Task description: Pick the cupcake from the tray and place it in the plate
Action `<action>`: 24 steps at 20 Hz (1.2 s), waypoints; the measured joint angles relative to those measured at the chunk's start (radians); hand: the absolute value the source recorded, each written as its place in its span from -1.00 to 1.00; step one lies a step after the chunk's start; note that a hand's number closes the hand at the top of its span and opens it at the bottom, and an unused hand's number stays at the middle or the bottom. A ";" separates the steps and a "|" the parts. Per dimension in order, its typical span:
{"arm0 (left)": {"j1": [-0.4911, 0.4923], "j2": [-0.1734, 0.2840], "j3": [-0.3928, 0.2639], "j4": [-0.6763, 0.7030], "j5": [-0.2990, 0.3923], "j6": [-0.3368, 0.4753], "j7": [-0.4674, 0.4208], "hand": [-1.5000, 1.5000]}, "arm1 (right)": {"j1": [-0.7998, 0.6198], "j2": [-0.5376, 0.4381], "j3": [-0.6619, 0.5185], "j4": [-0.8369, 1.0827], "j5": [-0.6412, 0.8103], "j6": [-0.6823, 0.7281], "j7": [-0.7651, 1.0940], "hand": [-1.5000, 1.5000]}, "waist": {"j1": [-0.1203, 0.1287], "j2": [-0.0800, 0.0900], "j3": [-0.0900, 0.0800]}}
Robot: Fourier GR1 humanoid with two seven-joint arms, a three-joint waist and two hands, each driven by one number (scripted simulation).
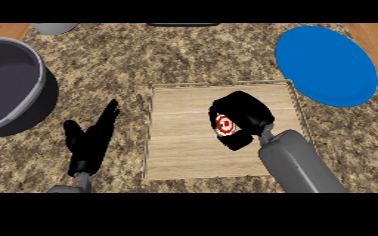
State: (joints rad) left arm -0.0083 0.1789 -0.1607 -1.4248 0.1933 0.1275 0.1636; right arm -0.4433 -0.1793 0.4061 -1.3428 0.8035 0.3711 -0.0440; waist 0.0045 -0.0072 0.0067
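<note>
Head view shows the robot's black right hand (pixel 240 117) curled round the small red-and-white cupcake (pixel 224 124) over the pale wooden square tray (pixel 177 145). The black left hand (pixel 92 140) rests open on the counter beside the tray. The round blue plate (pixel 325 65) lies to the upper right. The cupcake is likely light and soft; holding its sides suits.

Light is even and fairly bright across the granite-patterned table (pixel 184 55), with no visible source. Shadows are nearly absent: the wooden tray (pixel 184 145) shows only a thin dark line along its rim. The blue plate (pixel 325 65), up and right of the right hand (pixel 240 117), is flat and saturated, without glare. Both black hands read as near-solid dark shapes with little surface detail.
</note>
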 measured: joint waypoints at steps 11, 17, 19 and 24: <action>0.038 0.010 0.031 -0.034 -0.011 -0.001 0.020 0.00 | 0.338 -0.012 0.042 -0.304 0.159 -0.211 0.143 1.00 | -0.026 -0.013 -0.004; 0.033 0.007 0.034 -0.042 -0.012 -0.003 0.035 0.00 | 0.499 0.000 0.022 -0.555 0.175 -0.382 0.152 1.00 | -0.029 -0.005 -0.003; 0.031 0.008 0.036 -0.039 -0.012 -0.010 0.030 0.00 | 0.536 0.015 0.005 -0.618 0.163 -0.417 0.165 1.00 | -0.026 -0.003 -0.002; 0.029 0.008 0.040 -0.048 -0.012 -0.017 0.039 0.00 | 0.590 0.043 -0.111 -0.728 0.054 -0.469 0.187 1.00 | -0.019 0.001 -0.002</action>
State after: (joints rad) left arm 0.0202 0.1866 -0.1203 -1.4723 0.1814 0.1104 0.2022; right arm 0.1470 -0.1367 0.2954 -2.0712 0.8571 -0.0984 0.1427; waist -0.0143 -0.0065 0.0045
